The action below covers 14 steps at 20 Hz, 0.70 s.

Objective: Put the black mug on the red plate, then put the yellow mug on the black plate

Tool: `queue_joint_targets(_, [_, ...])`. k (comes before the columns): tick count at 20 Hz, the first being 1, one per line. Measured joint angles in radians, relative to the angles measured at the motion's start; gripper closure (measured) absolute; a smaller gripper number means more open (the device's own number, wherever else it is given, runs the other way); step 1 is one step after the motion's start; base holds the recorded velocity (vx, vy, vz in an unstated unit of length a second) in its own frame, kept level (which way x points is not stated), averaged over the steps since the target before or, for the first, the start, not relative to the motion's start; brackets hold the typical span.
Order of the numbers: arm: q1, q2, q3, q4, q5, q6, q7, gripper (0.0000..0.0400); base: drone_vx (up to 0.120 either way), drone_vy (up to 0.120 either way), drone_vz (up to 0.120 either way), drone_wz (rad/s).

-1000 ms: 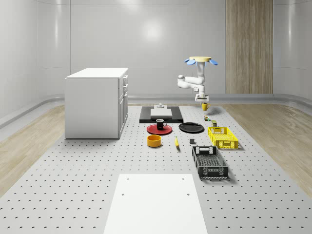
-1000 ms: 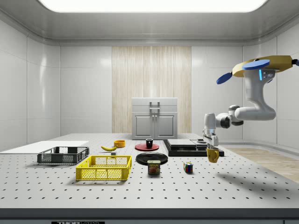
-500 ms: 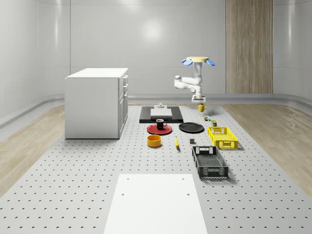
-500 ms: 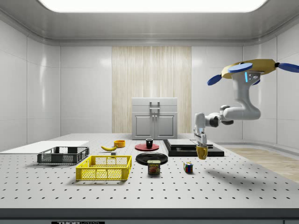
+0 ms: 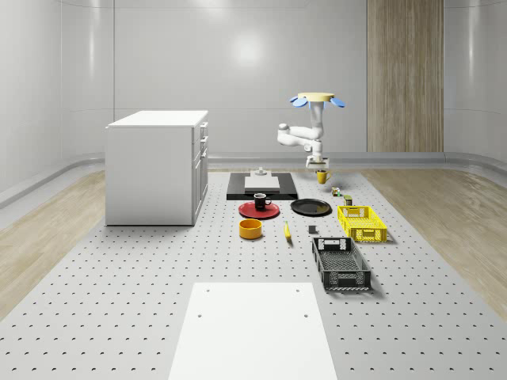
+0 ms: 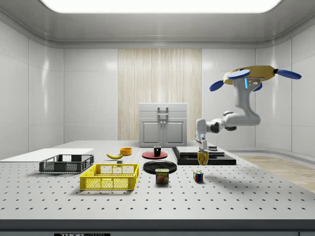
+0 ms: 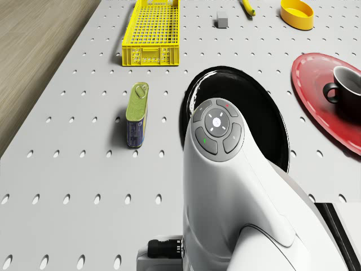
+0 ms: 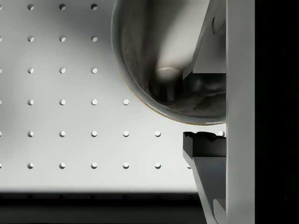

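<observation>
The yellow mug (image 5: 322, 176) hangs in the air with my gripper (image 5: 320, 165) shut on its rim. In the side view the yellow mug (image 6: 202, 158) floats just above the table, to the right of the black plate (image 6: 160, 166). The wrist view looks into the yellow mug (image 8: 159, 56), with one finger (image 8: 208, 144) outside its wall, over bare perforated table. The drone (image 5: 319, 99) hovers above the table's far end. The black mug (image 5: 260, 201) stands on the red plate (image 5: 259, 211), beside the black plate (image 5: 310, 207). In the drone view the arm (image 7: 237, 186) covers part of the black plate (image 7: 276, 130).
A white cabinet (image 5: 157, 166) stands at the whole-scene view's left, and a black slab (image 5: 261, 187) lies behind the plates. A yellow basket (image 5: 362, 222), black basket (image 5: 341, 261), orange bowl (image 5: 250, 228), banana (image 5: 287, 230), can (image 7: 136, 114) and cube (image 6: 198, 176) sit on the table.
The drone, arm and held yellow mug have moved toward the whole-scene view's left and the side view's left, closer to the black plate. Everything on the table has stayed put.
</observation>
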Motion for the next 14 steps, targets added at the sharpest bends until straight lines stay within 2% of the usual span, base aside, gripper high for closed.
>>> queue_joint_targets(14, [-0.001, -0.004, 0.000, 0.000, 0.002, 0.004, 0.001, 0.0290, 0.120, -0.120, 0.000, 0.000])
